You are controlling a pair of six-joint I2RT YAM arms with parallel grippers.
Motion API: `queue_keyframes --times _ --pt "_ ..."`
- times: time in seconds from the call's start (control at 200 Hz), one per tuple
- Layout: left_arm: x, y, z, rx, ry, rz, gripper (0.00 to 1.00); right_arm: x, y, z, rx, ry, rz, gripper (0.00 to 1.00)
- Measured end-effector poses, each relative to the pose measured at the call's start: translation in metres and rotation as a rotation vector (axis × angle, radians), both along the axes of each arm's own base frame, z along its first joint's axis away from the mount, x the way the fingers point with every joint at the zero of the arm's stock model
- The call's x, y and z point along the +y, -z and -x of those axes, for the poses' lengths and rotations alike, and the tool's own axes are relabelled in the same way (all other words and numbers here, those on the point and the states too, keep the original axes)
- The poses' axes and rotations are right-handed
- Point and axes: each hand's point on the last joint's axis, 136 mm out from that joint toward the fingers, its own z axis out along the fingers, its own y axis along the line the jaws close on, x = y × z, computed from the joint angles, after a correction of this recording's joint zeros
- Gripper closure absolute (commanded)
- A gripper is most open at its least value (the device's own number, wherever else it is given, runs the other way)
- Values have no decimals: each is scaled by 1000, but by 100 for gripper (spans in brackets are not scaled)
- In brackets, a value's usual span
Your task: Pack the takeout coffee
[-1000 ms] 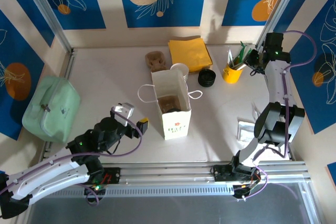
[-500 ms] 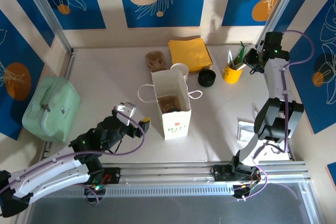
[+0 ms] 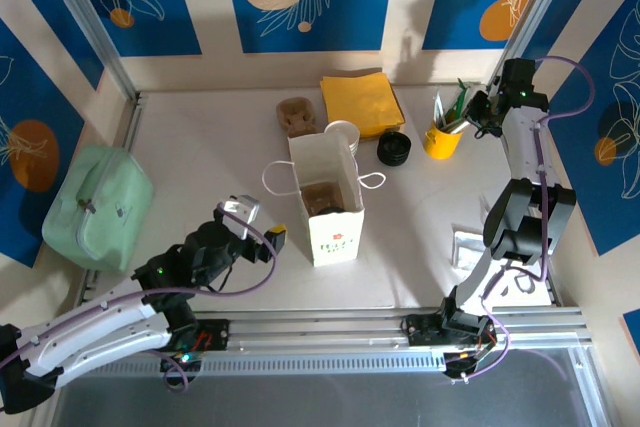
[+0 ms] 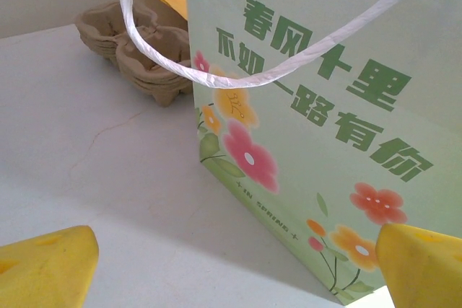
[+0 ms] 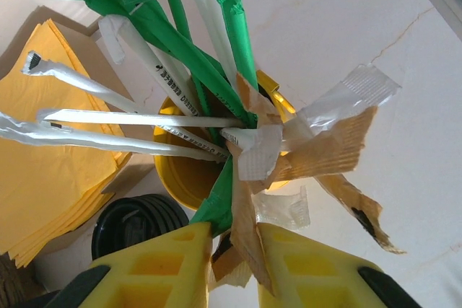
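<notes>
A pale surface (image 3: 200,157) is enclosed by walls hung with blue panels printed with leaves. At its middle a white paper bag (image 3: 337,239) with twisted handles is stood upright and open, its side printed with flowers and green Chinese characters. Inside its mouth a brown shape (image 3: 323,195) is seen; whether the takeout coffee is lodged there cannot be told.

Behind the bag are set a stack of lidless cups (image 3: 342,131), pulp cup trays (image 3: 296,115), yellow napkins (image 3: 362,102), a pile of black lids (image 3: 393,149) and a yellow pot (image 3: 440,139) of wrapped straws and sachets.

The left pincer (image 3: 257,225) is held raised just left of the bag, its fingers spread wide with nothing between them. The right pincer (image 3: 478,112) is poised over the pot, its fingers drawn close about a brown paper wrapper (image 5: 244,214); a firm clamp cannot be confirmed.

The lidded cup is judged light and thin-walled, easily crushed, with a slick lid that may pop off. It is best taken around the wall just under the lid and kept upright.
</notes>
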Motion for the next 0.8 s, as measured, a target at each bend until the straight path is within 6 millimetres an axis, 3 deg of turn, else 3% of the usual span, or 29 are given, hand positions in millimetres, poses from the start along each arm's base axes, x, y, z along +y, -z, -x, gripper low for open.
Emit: queue_keyframes --times 0.8 --pt "-2 0 -2 -1 0 2 0 10 -6 -4 -14 -23 3 84"
